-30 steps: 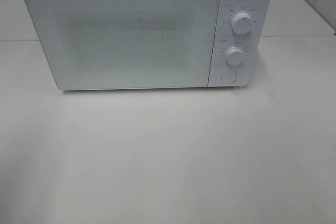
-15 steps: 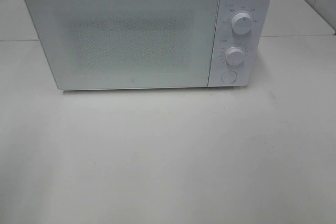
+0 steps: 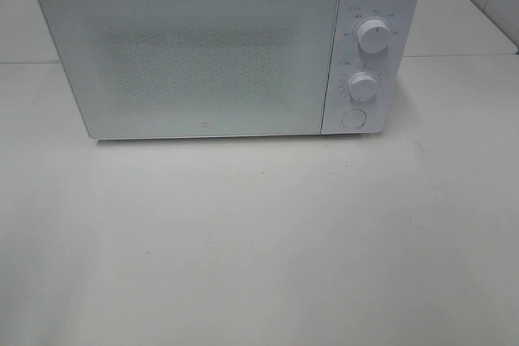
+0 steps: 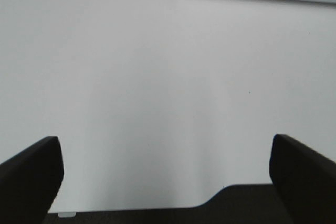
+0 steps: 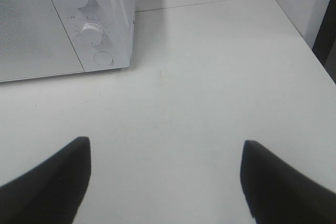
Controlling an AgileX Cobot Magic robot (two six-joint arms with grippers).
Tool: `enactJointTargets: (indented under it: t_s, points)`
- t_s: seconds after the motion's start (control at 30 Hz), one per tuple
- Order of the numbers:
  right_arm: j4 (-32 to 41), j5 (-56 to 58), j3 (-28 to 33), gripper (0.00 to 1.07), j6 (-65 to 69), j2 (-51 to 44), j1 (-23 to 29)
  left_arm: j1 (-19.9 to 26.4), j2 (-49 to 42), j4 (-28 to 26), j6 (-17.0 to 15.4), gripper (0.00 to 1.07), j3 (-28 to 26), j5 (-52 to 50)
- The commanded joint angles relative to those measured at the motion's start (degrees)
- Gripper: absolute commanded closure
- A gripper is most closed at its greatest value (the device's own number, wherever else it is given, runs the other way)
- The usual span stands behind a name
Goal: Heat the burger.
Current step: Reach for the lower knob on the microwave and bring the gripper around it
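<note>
**Door shut, burger out of sight, both hands empty**

Start closest to you. Your left gripper (image 4: 164, 148) hangs over bare table (image 3: 259, 249) with its fingers (image 4: 31, 174) spread wide and nothing between them. Your right gripper (image 5: 164, 148) is in the same state: fingers (image 5: 58, 174) apart, holding nothing, over the right side of the table near its edge. Neither arm shows in the high view, so both sit back from the work area.

Further out, the tabletop between you and the appliance carries nothing you could pick up.

At the back stands the white microwave (image 3: 73, 54) with its door (image 3: 195, 123) closed flush. On the panel to the right of the door are an upper knob (image 3: 372, 36), a lower knob (image 3: 363, 85) and a round button (image 3: 353, 117) beneath them.

The burger appears in none of the views. The speckled window gives no clear shape behind it, so you cannot tell whether the burger is inside or off camera.

My reading is that you are at a pause between steps, with no grasp under way. The next move depends on that open question. If the burger is inside, bring the right gripper to the panel and close the fingers squarely around a knob before turning. If not, the round button, likely the door release, needs a firm, centred press.
</note>
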Motion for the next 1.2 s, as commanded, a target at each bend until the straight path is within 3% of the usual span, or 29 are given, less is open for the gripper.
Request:
enactJointTargets:
  t_s: [0.03, 0.33, 0.5, 0.93, 0.97, 1.0, 1.2]
  points:
    - [-0.3, -0.5, 0.2, 0.31, -0.2, -1.4, -0.1, 1.1, -3.1, -0.2, 0.3, 0.06, 0.2, -0.5]
    - [-0.3, -0.5, 0.2, 0.31, -0.2, -1.4, -0.1, 1.7, -12.8, 0.1, 1.0, 0.06, 0.2, -0.5]
    - [-0.3, -0.5, 0.2, 0.31, -0.2, -1.4, -0.1, 5.3, -16.8, 0.1, 1.3, 0.06, 0.2, -0.5]
    - [-0.3, -0.5, 0.2, 0.31, 0.0, -1.4, 0.0, 6.5, -17.2, 0.1, 1.3, 0.06, 0.2, -0.5]
    - [-0.3, -0.7, 0.1, 0.31, 0.0, -1.4, 0.0, 6.5, -17.2, 0.1, 2.1, 0.06, 0.2, -0.5]
    - [-0.3, -1.7, -0.6, 0.31, 0.0, -1.2, 0.0, 6.5, -17.2, 0.3, 5.0, 0.06, 0.2, -0.2]
    - [-1.0, -5.8, -1.2, 0.31, -0.2, 1.7, 0.0, 6.5, -17.2, -2.1, 9.0, 0.06, 0.6, 0.1]
